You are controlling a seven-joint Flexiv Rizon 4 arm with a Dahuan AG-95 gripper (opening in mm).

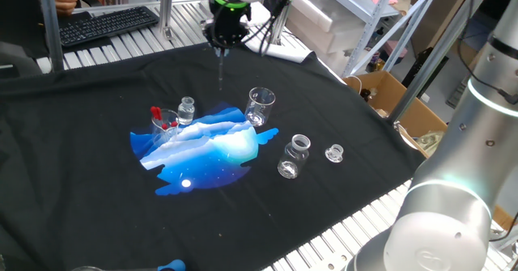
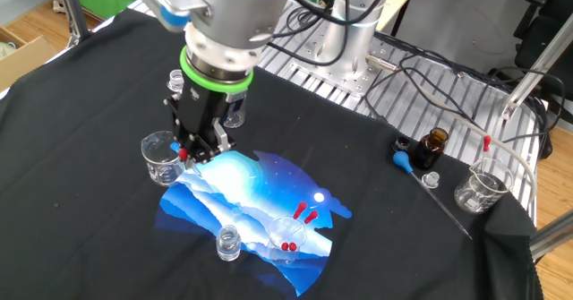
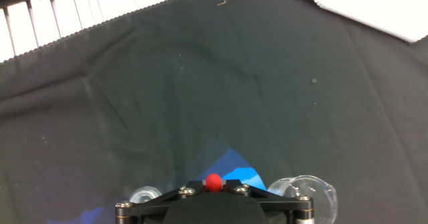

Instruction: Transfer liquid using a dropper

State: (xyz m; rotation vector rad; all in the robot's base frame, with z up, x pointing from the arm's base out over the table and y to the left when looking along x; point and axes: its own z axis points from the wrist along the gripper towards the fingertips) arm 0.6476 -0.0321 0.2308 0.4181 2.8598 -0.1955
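The claw was pressed together on the dropper, pinching its red bulb while the thin clear tube hung down above the black cloth covering the surface. In one fixed view the tube's tip hovered clear of the cloth, between a small vial and a spouted beaker, nearer the surface's far edge than either. Both stood at the rim of the blue printed patch in the middle of the cloth. A second beaker at the patch's other side held red-bulbed droppers. In the hand view only the red bulb showed between the claw's fingers.
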